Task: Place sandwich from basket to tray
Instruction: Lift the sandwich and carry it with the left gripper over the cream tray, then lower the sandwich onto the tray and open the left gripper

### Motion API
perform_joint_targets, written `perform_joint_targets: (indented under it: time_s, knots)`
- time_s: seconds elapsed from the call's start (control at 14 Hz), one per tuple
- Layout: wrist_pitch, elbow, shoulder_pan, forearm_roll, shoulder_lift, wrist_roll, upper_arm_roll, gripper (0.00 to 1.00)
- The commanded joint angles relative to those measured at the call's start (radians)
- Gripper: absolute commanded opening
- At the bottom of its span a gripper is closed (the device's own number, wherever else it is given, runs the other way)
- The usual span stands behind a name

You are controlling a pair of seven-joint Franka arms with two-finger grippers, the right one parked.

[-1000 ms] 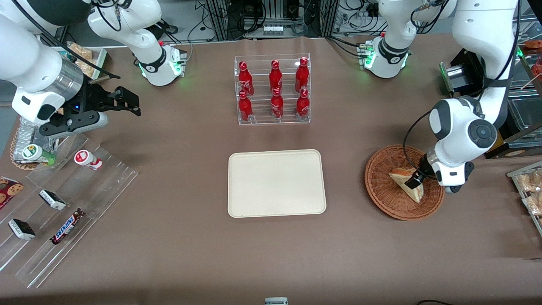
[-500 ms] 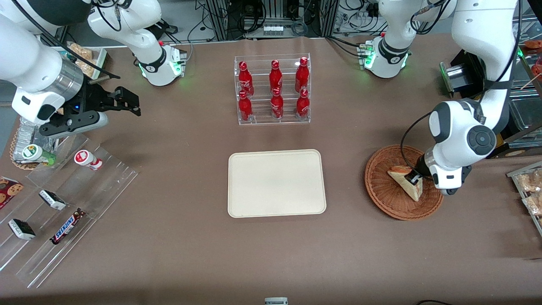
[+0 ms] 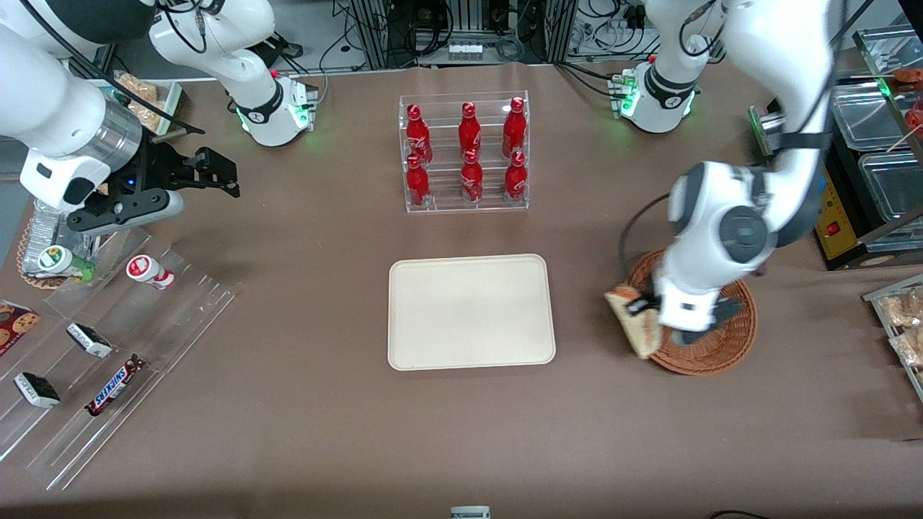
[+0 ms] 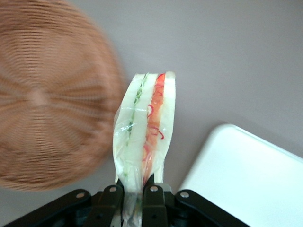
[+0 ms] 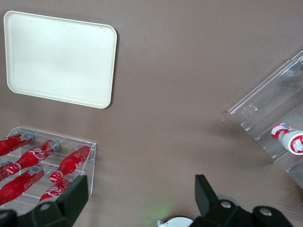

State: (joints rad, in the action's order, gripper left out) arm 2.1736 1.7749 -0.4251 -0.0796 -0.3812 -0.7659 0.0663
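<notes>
My left gripper [image 3: 644,308] is shut on the sandwich [image 3: 634,329], a plastic-wrapped wedge of pale bread with orange and green filling. It holds the sandwich in the air over the rim of the brown wicker basket [image 3: 725,349], on the side toward the tray. In the left wrist view the sandwich [image 4: 145,124] hangs pinched between the two black fingers [image 4: 154,201], with the basket [image 4: 49,94] beside it and a corner of the tray [image 4: 251,175] close by. The cream tray [image 3: 471,311] lies flat in the middle of the table with nothing on it.
A clear rack of several red bottles [image 3: 465,153] stands farther from the front camera than the tray. Clear acrylic racks with snack bars [image 3: 112,385] lie toward the parked arm's end. Bagged pastries [image 3: 901,324] sit at the working arm's end.
The gripper closed on the sandwich in the basket, lifted it, and carried it sideways toward the tray. The sandwich now hangs over the basket's rim instead of lying inside.
</notes>
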Motion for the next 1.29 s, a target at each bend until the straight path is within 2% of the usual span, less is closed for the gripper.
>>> perform_joint_targets:
  time_s: [0.0, 0.21, 0.5, 0.93, 1.21]
  knots:
    - [0.07, -0.19, -0.113, 0.017, -0.161, 0.039, 0.017, 0.04]
    - [0.144, -0.328, -0.24, 0.021, -0.296, 0.062, 0.018, 0.05]
    - [0.146, -0.373, -0.337, 0.02, -0.369, -0.002, 0.021, 0.05]
    - [0.115, -0.359, -0.359, 0.007, -0.377, -0.125, 0.017, 0.08]
    - [0.118, -0.336, -0.385, 0.014, -0.377, -0.109, 0.017, 0.12]
